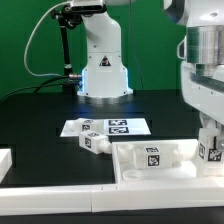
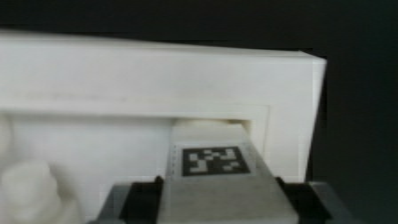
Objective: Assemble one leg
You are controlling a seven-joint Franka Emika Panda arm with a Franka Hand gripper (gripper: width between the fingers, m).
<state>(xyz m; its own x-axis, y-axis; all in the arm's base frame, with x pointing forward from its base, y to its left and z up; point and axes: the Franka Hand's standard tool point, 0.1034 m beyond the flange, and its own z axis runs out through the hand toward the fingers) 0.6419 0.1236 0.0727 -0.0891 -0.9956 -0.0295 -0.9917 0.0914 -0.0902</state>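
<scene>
Tagged chunky white plastic leg (image 2: 215,165) between hand (image 2: 217,200) fingers, over flat rimmed panel (image 2: 160,80).

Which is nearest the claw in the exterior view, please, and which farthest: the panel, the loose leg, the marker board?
From the claw:
1. Panel, directly below it.
2. Loose leg, on the table off the panel's left end.
3. Marker board, behind the leg.

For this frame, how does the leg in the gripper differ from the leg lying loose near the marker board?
The held leg sits between the fingers of the gripper, over the white panel. The loose leg lies untouched on the black table, just in front of the marker board. The held leg looks upright, while the loose leg lies on its side. Both are white and carry a black-and-white tag.
</scene>
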